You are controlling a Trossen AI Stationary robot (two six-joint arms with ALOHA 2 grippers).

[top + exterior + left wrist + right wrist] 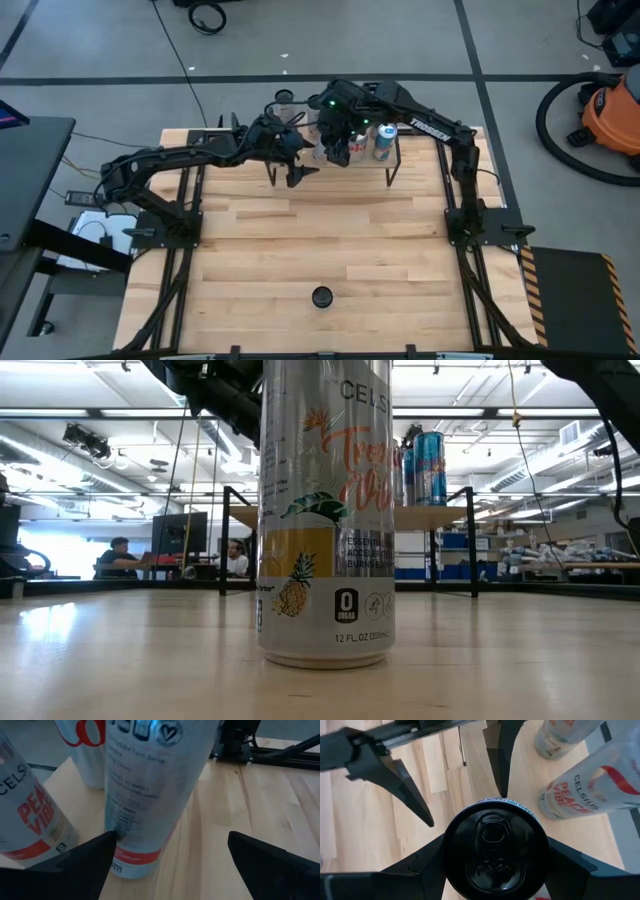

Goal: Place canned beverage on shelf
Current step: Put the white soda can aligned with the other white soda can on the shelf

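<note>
The shelf (440, 516), a wooden plank on black legs, stands at the table's far middle (400, 150). My right gripper (337, 150) reaches down over it and is shut on a silver can with a black top (495, 850). That can's red-banded base (135, 867) seems to rest on the plank. My left gripper (300, 170) is open at the can's lower part, one finger on each side (170, 845). A Peach Vibe can (585, 790) and a further can (565, 735) stand on the shelf beside it. Blue cans (425, 465) stand farther right. My right gripper holds the can by its upper wall just under the rim (540, 845), pinched between the two fingers on opposite sides. The fingers come from above, pointing down. The can stands upright. My left gripper has one finger (100, 852) right at the can's lower wall; I cannot tell whether it touches.
A tall Celsius can with a pineapple print (325, 510) stands alone on the table near its front edge (320, 297). The arm bases stand at the table's left and right sides. People sit at desks in the room behind (120, 555).
</note>
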